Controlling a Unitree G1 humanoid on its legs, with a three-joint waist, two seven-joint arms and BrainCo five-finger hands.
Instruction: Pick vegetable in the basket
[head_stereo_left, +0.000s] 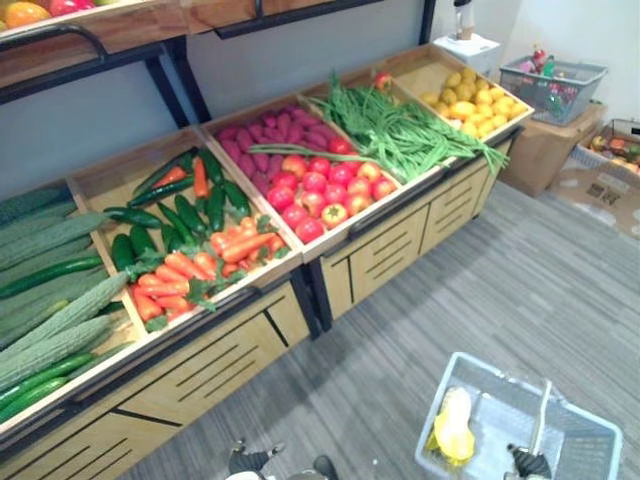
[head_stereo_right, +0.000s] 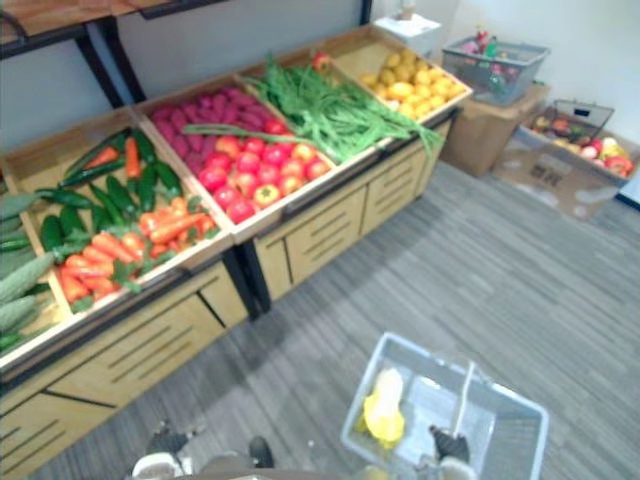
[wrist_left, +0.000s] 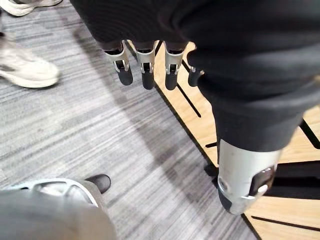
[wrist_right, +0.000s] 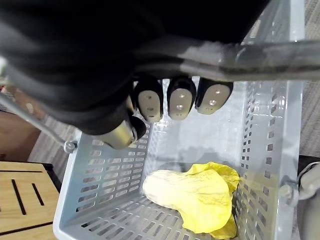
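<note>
While the right hand (wrist_right: 179, 97) curls round the handle (wrist_right: 260, 54), a yellow vegetable (wrist_right: 200, 197), perhaps cabbage, lies in the basket (wrist_right: 100, 200); the left hand (wrist_left: 146, 62) hangs slack-fingered beside the stand (wrist_left: 295, 206).

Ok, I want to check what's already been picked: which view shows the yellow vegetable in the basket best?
The right wrist view: the yellow vegetable lies close up on the floor of the basket. Both eye views show it small, in the basket's left part. The left wrist view faces the carpet.
</note>
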